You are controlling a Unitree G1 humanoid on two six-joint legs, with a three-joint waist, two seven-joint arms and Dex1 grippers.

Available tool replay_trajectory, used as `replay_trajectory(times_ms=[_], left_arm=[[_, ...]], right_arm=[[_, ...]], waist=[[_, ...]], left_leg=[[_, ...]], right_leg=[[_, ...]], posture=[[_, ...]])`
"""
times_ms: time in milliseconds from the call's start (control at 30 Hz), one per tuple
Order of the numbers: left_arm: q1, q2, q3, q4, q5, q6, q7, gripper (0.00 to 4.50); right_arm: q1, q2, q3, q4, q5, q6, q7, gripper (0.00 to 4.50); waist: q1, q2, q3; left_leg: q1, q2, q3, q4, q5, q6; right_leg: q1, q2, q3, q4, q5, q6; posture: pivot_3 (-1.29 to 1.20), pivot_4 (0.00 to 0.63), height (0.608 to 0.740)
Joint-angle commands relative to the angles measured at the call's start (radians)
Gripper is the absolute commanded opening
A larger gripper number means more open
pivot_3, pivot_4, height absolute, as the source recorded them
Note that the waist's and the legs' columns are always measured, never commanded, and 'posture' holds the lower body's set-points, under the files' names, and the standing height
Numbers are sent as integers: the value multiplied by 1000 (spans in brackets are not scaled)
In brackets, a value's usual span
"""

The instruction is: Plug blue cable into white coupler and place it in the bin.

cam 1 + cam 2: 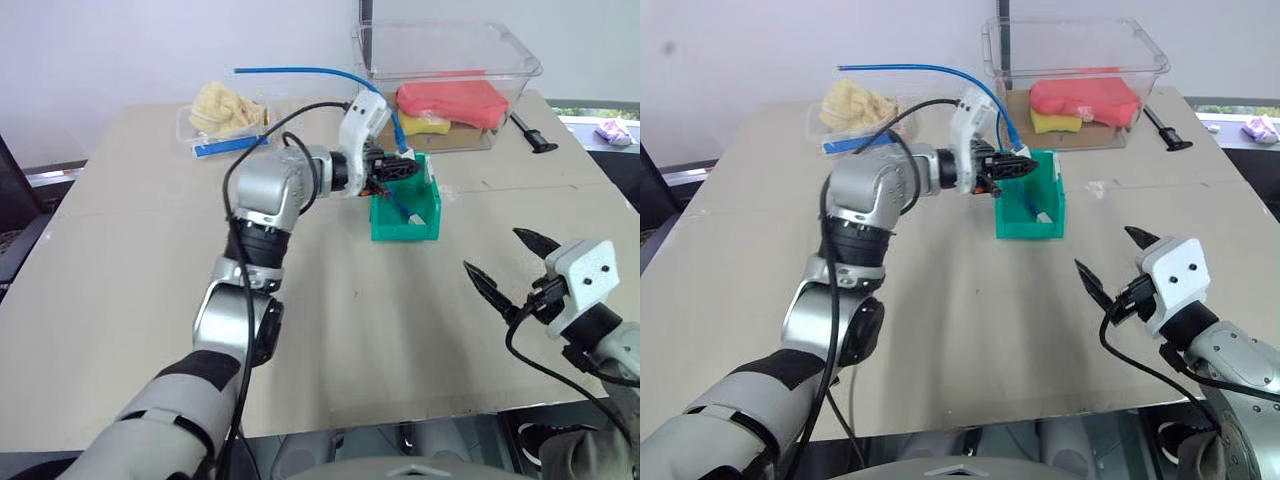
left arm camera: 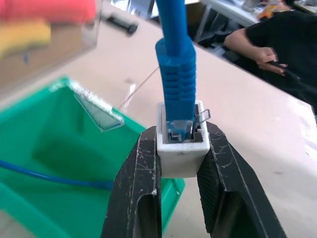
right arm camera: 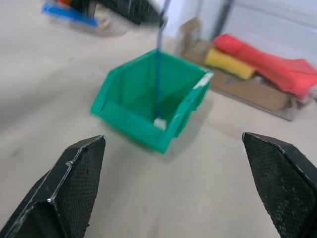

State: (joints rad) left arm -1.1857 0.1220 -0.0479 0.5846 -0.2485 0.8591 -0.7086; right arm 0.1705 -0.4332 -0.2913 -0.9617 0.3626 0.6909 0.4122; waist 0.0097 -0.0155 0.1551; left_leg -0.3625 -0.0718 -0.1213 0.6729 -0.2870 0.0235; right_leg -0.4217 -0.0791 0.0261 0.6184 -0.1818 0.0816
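My left gripper (image 2: pixel 181 163) is shut on the white coupler (image 2: pixel 182 151), which sits between the two black fingers. The blue cable (image 2: pixel 177 84) is plugged into the coupler's socket. From there the cable (image 1: pixel 300 71) arcs up and to the left behind the arm. Another blue cable stands in the green bin (image 1: pixel 400 232), its end (image 3: pixel 159 123) low inside. The left gripper (image 1: pixel 400 170) hovers just above the bin's left rim. My right gripper (image 1: pixel 495 250) stands open over the table at the right front, well clear of the bin (image 3: pixel 124 119), with nothing between its fingers.
A large clear tub (image 1: pixel 520 65) with red and yellow cloth stands behind the bin. A small clear tray (image 1: pixel 190 130) with yellow cloth sits at the back left. A black tool (image 1: pixel 535 135) lies at the back right. A seated person (image 2: pixel 282 39) is beyond the table.
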Motion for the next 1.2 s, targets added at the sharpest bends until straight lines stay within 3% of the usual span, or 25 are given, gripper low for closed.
replay_trajectory(times_ms=[33, 167, 233, 300, 500, 767, 1000, 1200], left_arm=[[-100, -31, 2, 182, 42, -97, 56, 884], [-145, -29, 1, 242, 56, -118, 44, 2737], [-144, -16, 18, 218, 38, -73, 31, 3399], [-128, 6, 21, 165, 21, -22, 7, 4473], [5, 131, 26, -152, -61, 139, -75, 4473], [410, 317, 68, -646, -154, -158, -269, 4473], [747, 493, 122, -793, -208, -269, -396, 4473], [1001, 627, 226, -796, -225, -332, -450, 4473]], right_arm=[[-9, 7, -8, -61, 14, -17, -38, 4456], [2, 1, -21, -70, 27, -19, -43, 4500], [8, -3, -20, -66, 26, -25, -42, 4500], [10, -7, -12, -63, 24, -30, -42, 4500], [-20, -23, 3, -27, 33, -44, -30, 4500], [0, -98, -77, 86, 90, -116, 90, 4500], [125, -204, -205, 228, 119, -228, 285, 4500], [253, -276, -312, 353, 132, -312, 454, 4500]], waist=[[-1, 0, 0], [-7, -1, 1], [-7, -1, 1], [-9, -1, 1], [-28, 0, 3], [-24, 1, 4], [-18, 1, 4], [-19, 1, 5]], left_leg=[[0, -1, 0, 0, 1, -1], [-1, -2, 0, -3, 2, -3], [-2, -2, 0, -3, 2, -3], [-2, -2, 0, -3, 2, -3], [-1, 1, 0, -4, 2, -3], [0, 4, 3, -4, 2, -4], [0, 4, 4, -4, 0, 0], [0, 5, 5, -4, -1, 1]], right_leg=[[0, 0, 0, 0, 0, 0], [-1, 0, 0, -1, 0, 0], [-2, -1, 0, -1, 1, -1], [-3, -1, 1, -1, 1, -1], [-3, 0, 1, 0, 0, -1], [-3, 0, 4, 0, 3, -5], [-3, 0, 4, -2, 2, -5], [-2, 2, 4, -2, 1, -3]], posture=[[0, 150, 740], [0, 150, 740], [0, 150, 740], [0, 150, 740], [0, 150, 740], [0, 150, 740], [0, 150, 740], [0, 150, 740]])
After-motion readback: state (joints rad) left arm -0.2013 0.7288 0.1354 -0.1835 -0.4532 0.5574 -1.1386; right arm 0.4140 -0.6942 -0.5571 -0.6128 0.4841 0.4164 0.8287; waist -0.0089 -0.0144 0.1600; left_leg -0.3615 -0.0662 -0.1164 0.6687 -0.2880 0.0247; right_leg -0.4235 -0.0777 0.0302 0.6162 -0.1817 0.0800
